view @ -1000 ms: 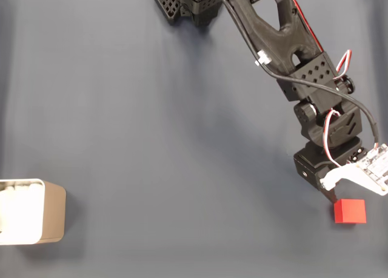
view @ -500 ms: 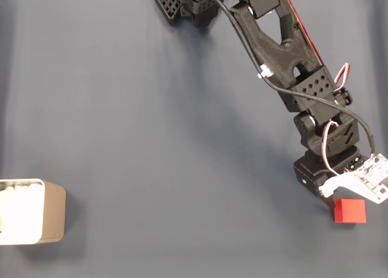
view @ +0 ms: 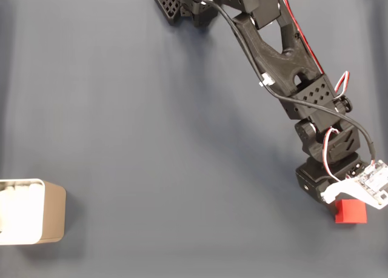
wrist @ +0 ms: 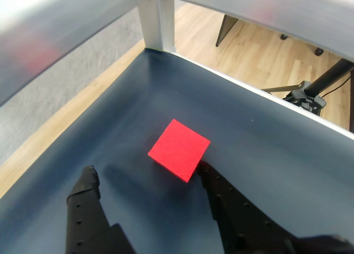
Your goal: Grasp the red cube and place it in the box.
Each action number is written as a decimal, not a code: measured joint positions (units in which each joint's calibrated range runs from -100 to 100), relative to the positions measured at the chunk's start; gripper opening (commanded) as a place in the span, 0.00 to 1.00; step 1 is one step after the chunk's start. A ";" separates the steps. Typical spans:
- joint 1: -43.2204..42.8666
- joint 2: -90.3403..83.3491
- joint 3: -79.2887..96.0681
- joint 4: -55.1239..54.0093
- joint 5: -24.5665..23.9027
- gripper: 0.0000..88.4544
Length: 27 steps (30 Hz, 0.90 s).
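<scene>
Red cube (wrist: 179,149): centre of the wrist view, flat on the dark mat (wrist: 260,154), and lower right of the fixed view (view: 350,211). Gripper (wrist: 149,174): fingers spread wide, holding nothing, right finger (wrist: 213,182) touching or just beside the cube's lower corner, left finger (wrist: 87,183) well apart. Box (view: 27,212): lower left of the fixed view, far from the cube. Risk: the cube sits off-centre and turned corner-on, so closing may push or spin it away.

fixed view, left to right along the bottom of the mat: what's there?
The box at the left edge → a long bare stretch of the dark mat → the arm's black wrist block → the red cube, partly under the white camera mount.
</scene>
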<state>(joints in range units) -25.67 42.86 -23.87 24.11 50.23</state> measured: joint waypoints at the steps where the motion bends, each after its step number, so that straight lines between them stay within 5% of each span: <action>1: 0.00 0.35 -0.36 -0.16 0.00 0.47; 27: 0.00 3.65 -4.61 -2.78 -0.44 0.47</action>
<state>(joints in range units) -25.67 46.50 -28.48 21.32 49.79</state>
